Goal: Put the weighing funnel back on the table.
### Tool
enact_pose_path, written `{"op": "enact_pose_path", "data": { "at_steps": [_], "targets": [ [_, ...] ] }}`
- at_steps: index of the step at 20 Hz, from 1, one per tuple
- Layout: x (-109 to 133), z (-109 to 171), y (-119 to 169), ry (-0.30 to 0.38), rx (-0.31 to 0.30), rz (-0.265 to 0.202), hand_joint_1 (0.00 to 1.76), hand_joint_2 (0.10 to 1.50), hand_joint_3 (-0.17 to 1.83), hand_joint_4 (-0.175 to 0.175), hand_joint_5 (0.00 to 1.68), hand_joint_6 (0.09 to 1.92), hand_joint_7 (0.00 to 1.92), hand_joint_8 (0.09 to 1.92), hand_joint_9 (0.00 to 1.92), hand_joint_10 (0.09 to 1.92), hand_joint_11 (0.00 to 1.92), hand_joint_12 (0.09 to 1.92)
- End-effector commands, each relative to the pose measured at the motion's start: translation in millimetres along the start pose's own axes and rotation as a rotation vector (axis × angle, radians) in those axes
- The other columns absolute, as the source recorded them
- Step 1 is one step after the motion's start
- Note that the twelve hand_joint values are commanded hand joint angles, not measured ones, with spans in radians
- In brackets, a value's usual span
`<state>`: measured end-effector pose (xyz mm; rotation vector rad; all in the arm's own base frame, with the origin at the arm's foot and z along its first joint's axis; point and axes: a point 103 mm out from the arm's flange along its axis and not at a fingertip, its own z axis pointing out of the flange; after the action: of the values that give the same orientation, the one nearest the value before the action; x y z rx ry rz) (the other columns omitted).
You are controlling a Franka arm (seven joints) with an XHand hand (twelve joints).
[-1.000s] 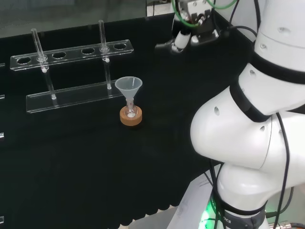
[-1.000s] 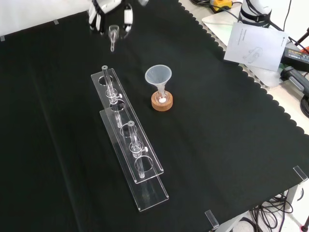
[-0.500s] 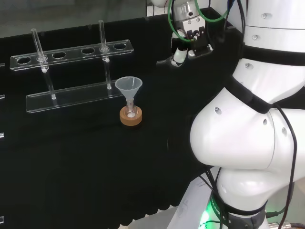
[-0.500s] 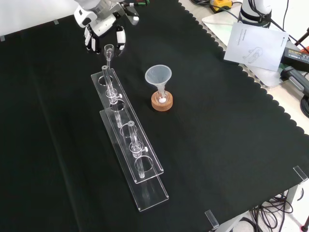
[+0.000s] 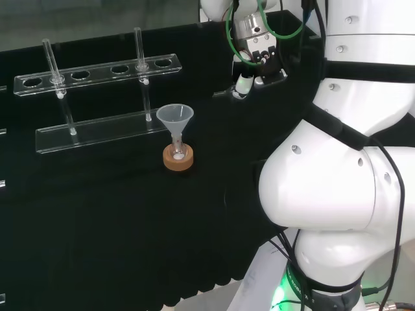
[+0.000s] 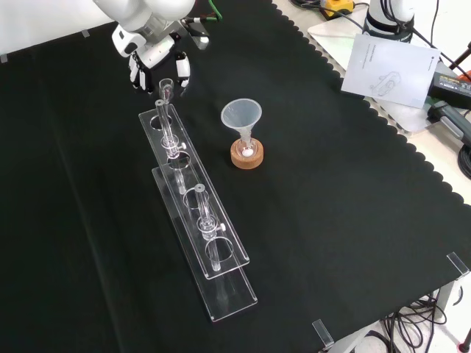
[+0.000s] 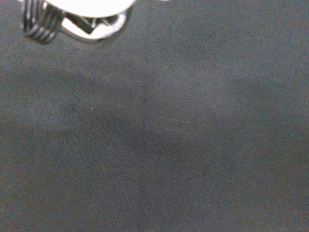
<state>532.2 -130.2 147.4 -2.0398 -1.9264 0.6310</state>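
Hand [image 6: 154, 55] downturned around weighing funnel [image 6: 166, 87]

A lab: a clear test-tube rack [image 5: 98, 72] and a funnel [image 5: 175, 116].

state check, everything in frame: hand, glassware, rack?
hand: shut on the weighing funnel.
weighing funnel: held between the fingers, mouth up; contact with the cloth can't be told.
funnel: upright, stem in the flask.
flask: upright on the cork ring.
rack: standing, no test tubes in it.
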Motion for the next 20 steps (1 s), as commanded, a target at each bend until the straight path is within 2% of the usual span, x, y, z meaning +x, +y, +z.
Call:
{"op": "enact_pose_path", "data": {
  "at_steps": [1, 20],
  "targets": [
    [4, 9, 9, 0.001, 0.002, -0.009, 1.10, 0.67, 0.70, 0.175, 1.19, 0.84, 0.49, 0.66, 0.77, 0.44, 0.64, 1.14],
    [23, 32, 41, -0.006, 0.031, -0.034, 1.10, 0.67, 0.70, 0.175, 1.19, 0.84, 0.49, 0.66, 0.77, 0.44, 0.64, 1.14]
  ]
}}
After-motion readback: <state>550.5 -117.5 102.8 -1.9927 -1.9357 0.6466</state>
